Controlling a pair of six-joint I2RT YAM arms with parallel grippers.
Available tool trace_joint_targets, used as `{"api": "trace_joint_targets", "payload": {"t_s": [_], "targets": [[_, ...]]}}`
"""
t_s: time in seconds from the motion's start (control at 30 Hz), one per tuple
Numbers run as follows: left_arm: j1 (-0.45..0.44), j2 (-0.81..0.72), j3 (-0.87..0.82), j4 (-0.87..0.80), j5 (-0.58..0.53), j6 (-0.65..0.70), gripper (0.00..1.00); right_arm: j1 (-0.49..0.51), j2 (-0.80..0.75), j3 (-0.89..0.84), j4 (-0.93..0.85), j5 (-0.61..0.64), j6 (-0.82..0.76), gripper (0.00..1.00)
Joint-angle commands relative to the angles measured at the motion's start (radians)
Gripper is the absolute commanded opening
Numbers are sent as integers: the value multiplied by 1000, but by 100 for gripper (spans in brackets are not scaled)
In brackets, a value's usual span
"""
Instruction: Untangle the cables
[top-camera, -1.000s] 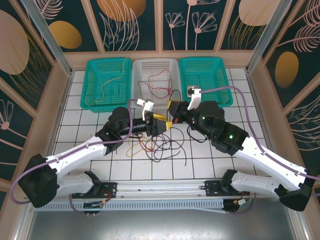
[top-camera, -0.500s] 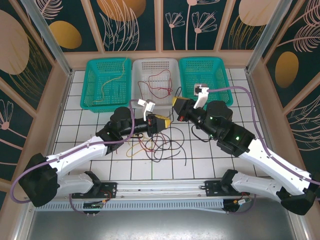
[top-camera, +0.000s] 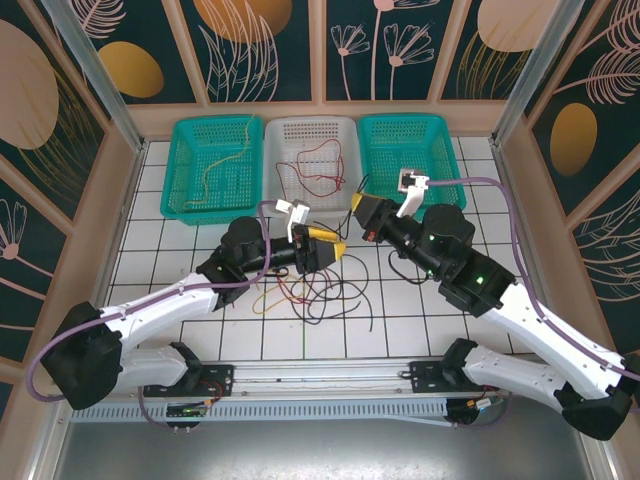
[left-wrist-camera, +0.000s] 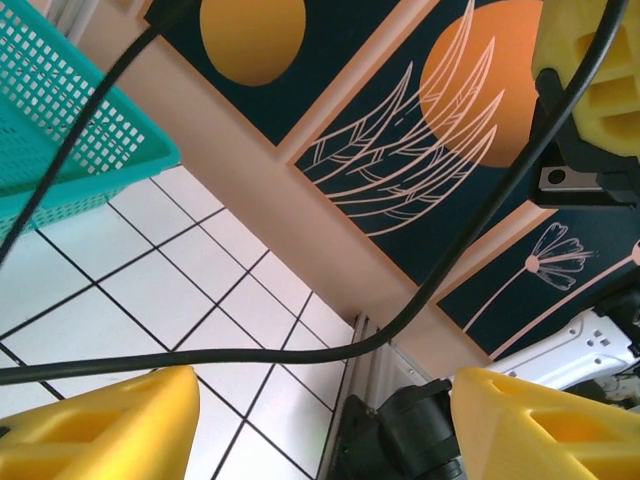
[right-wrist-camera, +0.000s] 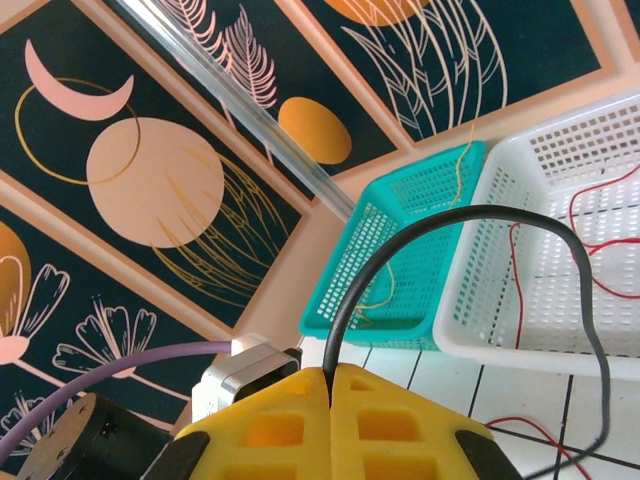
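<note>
Two claws hang close together over the tiled bench (top-camera: 150, 215). The left claw (top-camera: 335, 245) is spread, its yellow fingers (left-wrist-camera: 110, 425) wide apart, and a black cable (left-wrist-camera: 300, 352) crosses just past their tips. The right claw (right-wrist-camera: 330, 378) is pressed together, pinching the black cable. More cables (top-camera: 315, 290) lie tangled on the bench beneath the left claw. A red cable (top-camera: 320, 160) rests in the white basket (top-camera: 310, 122), and a yellow cable (top-camera: 212, 175) in the left teal basket (top-camera: 215, 124).

Bottom edge cuts off left pincer (left-wrist-camera: 325, 385) fingers (left-wrist-camera: 100, 425). Ends of black cable (left-wrist-camera: 300, 351) unseen, exits left and top edges; pinched part hidden inside right pincer (right-wrist-camera: 330, 385). Tangle of cables (top-camera: 330, 290) on counter (top-camera: 150, 240) partly under left arm (top-camera: 170, 300), crossings too thin to sort.
</note>
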Motion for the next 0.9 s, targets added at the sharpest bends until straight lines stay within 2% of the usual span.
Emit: {"api": "trace_joint_targets", "payload": {"t_s": [0.0,0.07,0.13,0.27,0.37,0.5,0.57,0.7,0.87], "targets": [[-4,-16,66,-67,-17,93,67,-4,2,9,34,-17,-4,0],[-4,-55,107,-188,-74,176,69,-4,7,30,-6,8,-19,0],[-4,-106,121,-260,-170,212,76,-6,6,42,-26,19,-31,0],[-4,-177,137,-345,-364,189,83,-9,13,60,-60,19,-53,0],[-4,-194,165,-390,-357,238,81,-13,21,74,-90,23,-71,0],[-4,-220,178,-404,-367,402,82,-33,42,113,-135,-33,-102,0],[-4,-206,199,-401,-319,452,84,-39,54,132,-149,-56,-115,0],[-3,-125,246,-387,-141,505,85,-52,65,156,-143,-85,-129,0],[-4,-32,284,-454,-108,596,85,-55,84,190,-146,-140,-149,0]]}}
